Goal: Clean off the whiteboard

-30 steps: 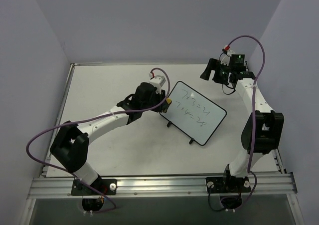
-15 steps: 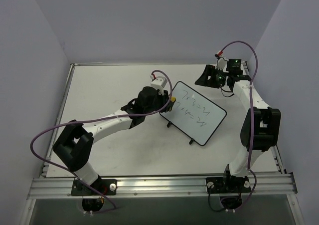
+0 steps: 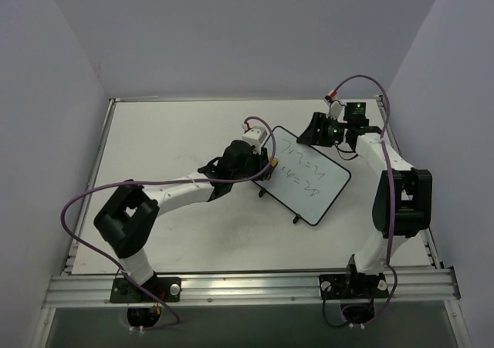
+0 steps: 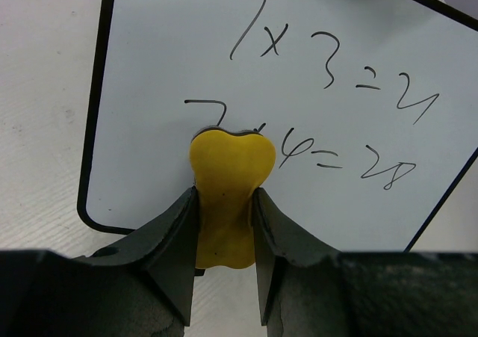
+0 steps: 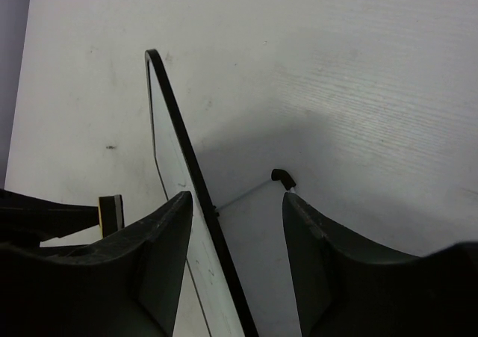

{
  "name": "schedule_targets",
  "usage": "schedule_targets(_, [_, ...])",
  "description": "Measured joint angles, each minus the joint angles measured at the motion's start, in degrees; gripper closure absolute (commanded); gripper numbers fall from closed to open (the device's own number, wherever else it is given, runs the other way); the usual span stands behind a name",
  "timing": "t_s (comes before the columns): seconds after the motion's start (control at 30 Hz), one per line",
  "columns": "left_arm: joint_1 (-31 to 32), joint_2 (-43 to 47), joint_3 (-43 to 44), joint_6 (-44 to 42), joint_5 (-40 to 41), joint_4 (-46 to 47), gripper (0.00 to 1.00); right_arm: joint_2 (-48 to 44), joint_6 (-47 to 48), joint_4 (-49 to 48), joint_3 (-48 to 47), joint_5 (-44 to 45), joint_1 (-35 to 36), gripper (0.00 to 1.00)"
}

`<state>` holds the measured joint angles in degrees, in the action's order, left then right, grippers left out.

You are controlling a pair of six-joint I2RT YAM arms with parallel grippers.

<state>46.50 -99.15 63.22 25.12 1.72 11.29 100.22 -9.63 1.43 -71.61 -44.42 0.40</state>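
Yellow eraser [image 4: 228, 165] in L gripper [image 4: 225, 196] hides 2nd-line start | whiteboard [image 4: 149, 90] edge-on R cam

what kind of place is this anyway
Probably a robotics lab test cell: plain walls box in a white table, two arms bolted to a metal rail, a small whiteboard and yellow eraser as props.

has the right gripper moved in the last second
Yes. In the top view the right gripper has come left and nearer, closing on the far edge of the whiteboard, which sits where it was.
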Motion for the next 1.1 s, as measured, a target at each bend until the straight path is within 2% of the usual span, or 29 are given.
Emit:
schedule_targets(0.43, [1.4, -2.2, 0.0, 0.0, 0.9, 0.5, 0.98, -7.0, -0.6, -1.5, 5.4, 0.2, 1.8, 0.60])
schedule_targets(0.87, [3.7, -2.2, -4.7, 0.7, 6.1, 1.9, 0.98, -9.1, -1.0, -3.2, 7.3, 1.6, 1.6, 0.74])
schedule_targets(1.1, [4.0, -2.2, -6.5, -0.9, 8.7, 8.7, 0.98, -9.7, -0.9, -3.8, 8.2, 1.8, 1.5, 0.77])
